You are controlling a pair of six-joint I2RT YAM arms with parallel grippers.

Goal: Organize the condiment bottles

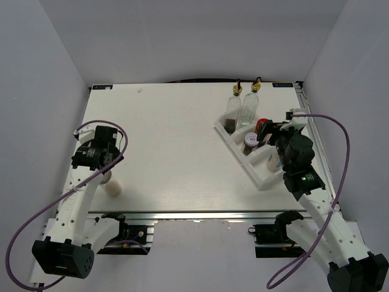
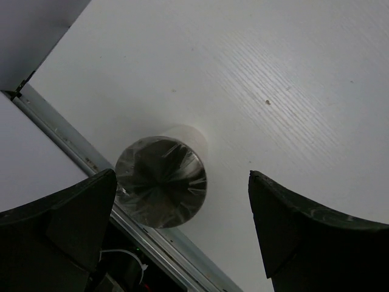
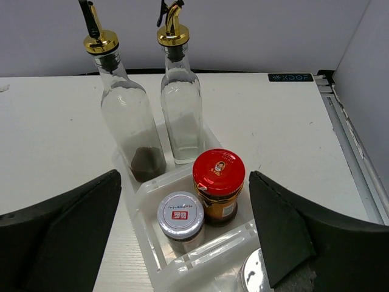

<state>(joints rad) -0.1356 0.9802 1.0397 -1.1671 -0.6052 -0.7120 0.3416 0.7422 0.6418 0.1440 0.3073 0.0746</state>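
At the right of the table (image 1: 176, 140), a white tray (image 1: 240, 157) with three compartments, set at an angle. In the far compartment, two upright glass bottles with gold pourers, side by side: left bottle (image 3: 130, 121) with a dark layer at the bottom, right bottle (image 3: 181, 115) clear all the way down. Pourer tip of the left bottle cut off by the top edge of the right wrist view. In the middle compartment, a red-lidded jar (image 3: 219, 173) just beside a silver-lidded shaker (image 3: 180, 216). In the near compartment, a second silver lid (image 3: 252, 274), cut off by the frame edge and partly hidden behind a finger; body not visible. Right pincer (image 3: 185, 182) spread wide above the tray, holding nothing. From above, only the right part of the near compartment hidden under the right arm. At the near left of the table, close to the metal edge rail, a cream bottle (image 2: 159, 182), upright and well apart from the tray. Top dark and shiny under crinkled clear film; sides barely visible from the left wrist. Left pincer (image 2: 182, 179) spread wide over the cream bottle, nearer the left-hand finger in that view; contact cannot be told.
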